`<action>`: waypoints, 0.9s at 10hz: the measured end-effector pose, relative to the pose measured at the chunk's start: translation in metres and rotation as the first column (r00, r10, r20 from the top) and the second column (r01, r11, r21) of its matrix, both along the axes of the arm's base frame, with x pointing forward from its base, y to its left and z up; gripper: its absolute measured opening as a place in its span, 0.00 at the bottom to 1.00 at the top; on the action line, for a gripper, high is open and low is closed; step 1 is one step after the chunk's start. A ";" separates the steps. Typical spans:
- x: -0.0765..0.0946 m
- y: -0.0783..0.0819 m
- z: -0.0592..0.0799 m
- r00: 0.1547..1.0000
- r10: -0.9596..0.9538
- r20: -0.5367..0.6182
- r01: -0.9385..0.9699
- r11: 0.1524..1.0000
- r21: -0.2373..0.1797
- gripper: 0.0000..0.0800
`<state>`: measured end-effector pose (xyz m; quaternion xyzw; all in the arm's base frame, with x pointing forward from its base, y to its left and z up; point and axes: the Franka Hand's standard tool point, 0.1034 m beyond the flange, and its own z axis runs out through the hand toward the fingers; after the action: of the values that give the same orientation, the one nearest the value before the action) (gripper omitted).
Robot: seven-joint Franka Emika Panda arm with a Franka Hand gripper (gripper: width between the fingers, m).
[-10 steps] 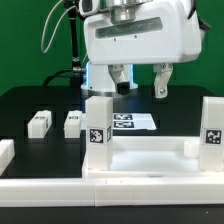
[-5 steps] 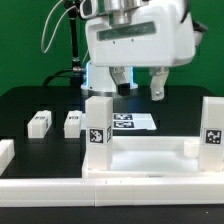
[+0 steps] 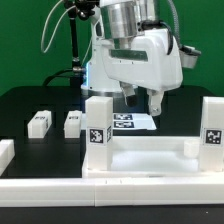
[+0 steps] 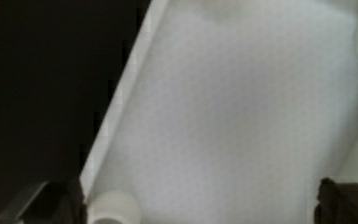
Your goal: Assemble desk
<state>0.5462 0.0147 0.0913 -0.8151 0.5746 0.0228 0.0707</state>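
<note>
Though wide apart and empty, gripper (image 3: pixel 144 100) jaws near smooth white rimmed tabletop (image 3: pixel 150 160).

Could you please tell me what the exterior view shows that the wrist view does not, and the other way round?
Exterior only: two loose legs, two tagged legs standing upright on the tabletop, and the marker board. Wrist only: nothing. Both: the white tabletop with a small round post, the black table and the open gripper with its fingers.
</note>
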 end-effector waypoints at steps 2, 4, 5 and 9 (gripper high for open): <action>0.000 0.001 -0.001 1.000 0.001 -0.001 -0.001 1.000 0.000 0.81; -0.002 0.001 -0.003 1.000 -0.013 -0.008 0.013 1.000 0.002 0.81; -0.016 0.005 -0.018 0.995 -0.089 -0.045 0.090 0.996 0.009 0.81; -0.031 0.014 -0.072 0.972 -0.211 -0.104 0.210 0.978 -0.016 0.81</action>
<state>0.5154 0.0283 0.0194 -0.7474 0.6607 0.0569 0.0403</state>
